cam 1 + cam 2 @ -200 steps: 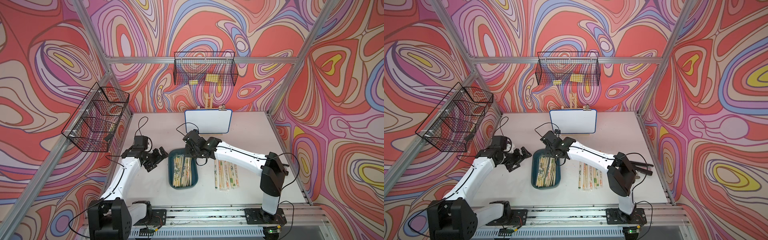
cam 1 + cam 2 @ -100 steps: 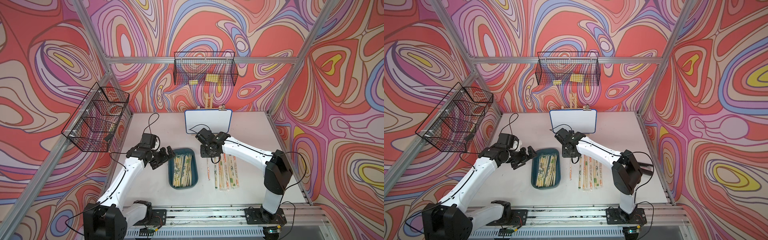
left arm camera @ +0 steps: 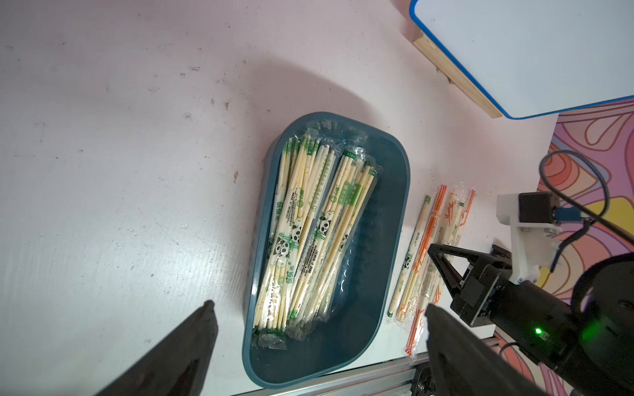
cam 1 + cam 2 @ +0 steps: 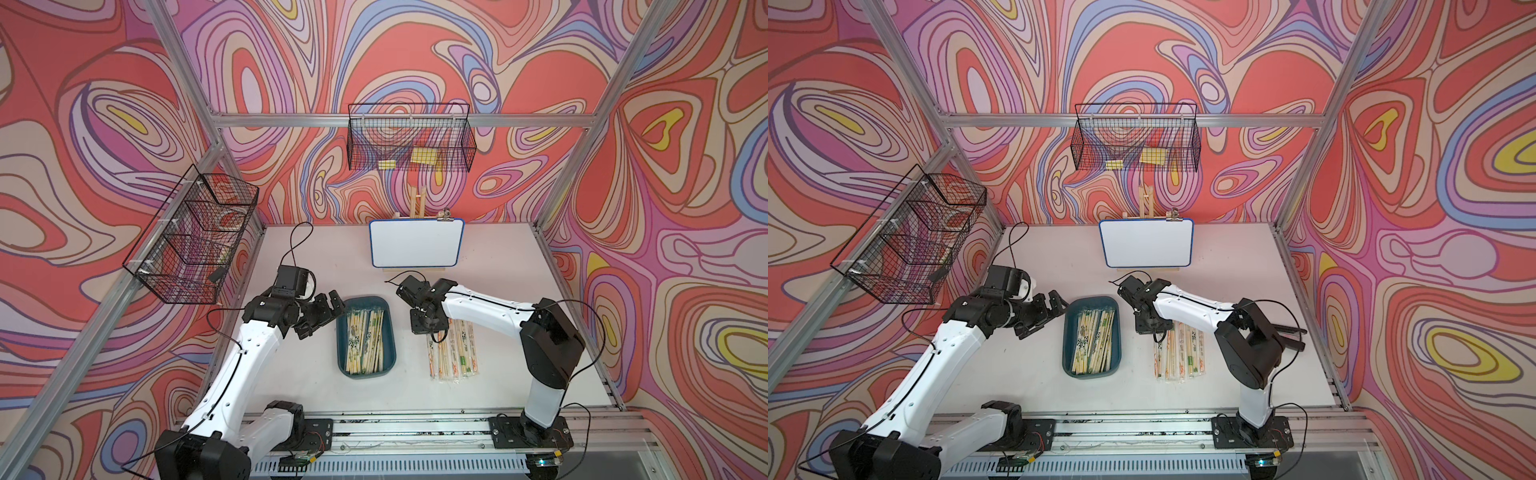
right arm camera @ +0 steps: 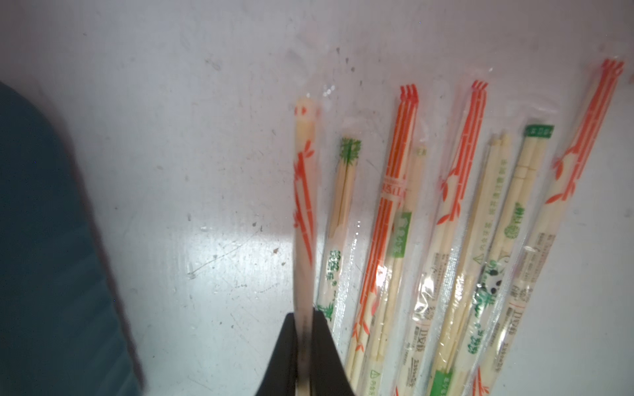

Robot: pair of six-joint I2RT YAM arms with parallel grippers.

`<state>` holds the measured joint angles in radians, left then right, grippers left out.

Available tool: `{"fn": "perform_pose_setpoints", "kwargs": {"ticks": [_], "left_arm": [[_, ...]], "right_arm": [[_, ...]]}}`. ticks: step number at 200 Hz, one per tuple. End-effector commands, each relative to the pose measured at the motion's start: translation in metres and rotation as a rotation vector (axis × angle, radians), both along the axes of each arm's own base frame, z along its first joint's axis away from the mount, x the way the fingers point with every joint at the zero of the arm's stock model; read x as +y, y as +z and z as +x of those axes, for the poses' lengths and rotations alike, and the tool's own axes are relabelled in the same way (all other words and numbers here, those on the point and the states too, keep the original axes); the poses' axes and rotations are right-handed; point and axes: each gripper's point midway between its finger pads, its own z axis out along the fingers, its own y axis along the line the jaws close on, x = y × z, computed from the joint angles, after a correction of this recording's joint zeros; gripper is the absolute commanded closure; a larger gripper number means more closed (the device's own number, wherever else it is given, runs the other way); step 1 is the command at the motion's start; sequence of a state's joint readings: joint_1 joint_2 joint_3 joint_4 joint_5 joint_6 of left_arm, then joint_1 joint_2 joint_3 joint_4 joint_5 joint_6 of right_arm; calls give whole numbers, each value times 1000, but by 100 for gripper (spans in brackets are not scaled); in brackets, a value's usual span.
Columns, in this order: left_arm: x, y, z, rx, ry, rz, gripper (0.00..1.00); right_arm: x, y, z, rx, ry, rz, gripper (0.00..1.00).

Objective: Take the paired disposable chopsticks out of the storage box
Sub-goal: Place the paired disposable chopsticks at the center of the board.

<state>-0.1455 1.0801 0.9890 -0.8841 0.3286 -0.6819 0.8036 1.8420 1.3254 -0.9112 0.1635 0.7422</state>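
Beside the storage box (image 4: 388, 337), right end effector (image 5: 304, 316) pinches one chopstick pair (image 5: 304, 192).

Pale, scuffed table (image 4: 498, 266). Storage box (image 4: 389, 332) near centre. Paired disposable chopsticks (image 4: 453, 357) lie in a row at box's 3 o'clock, apart from it. Whiteboard (image 4: 417, 243) stands at 12 o'clock.

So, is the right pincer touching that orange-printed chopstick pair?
Touching. The right wrist view shows the right pincer clamped on the orange-printed chopstick pair, both jaws pressed against its sleeve.

Bright even light; right-wrist view blurred, table (image 5: 206, 247) glare.
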Motion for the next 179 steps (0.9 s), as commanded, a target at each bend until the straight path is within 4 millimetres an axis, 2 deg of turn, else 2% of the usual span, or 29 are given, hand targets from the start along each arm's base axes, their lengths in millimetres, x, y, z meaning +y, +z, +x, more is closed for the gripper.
{"fn": "perform_pose_setpoints", "kwargs": {"ticks": [1, 19, 71, 130, 179], "left_arm": [[5, 5, -9, 2, 25, 17, 0], [5, 3, -14, 8, 38, 8, 0], [6, -2, -22, 11, 30, 12, 0], [7, -6, -26, 16, 30, 12, 0], [6, -6, -25, 16, 32, 8, 0]], "right_arm": [[9, 2, 10, -49, -48, 70, 98], [13, -3, 13, -56, -58, 82, 98], [8, -15, 26, -81, -76, 7, 98], [7, -33, 30, -66, -72, -43, 97], [2, -34, 32, -75, -71, -72, 96]]}}
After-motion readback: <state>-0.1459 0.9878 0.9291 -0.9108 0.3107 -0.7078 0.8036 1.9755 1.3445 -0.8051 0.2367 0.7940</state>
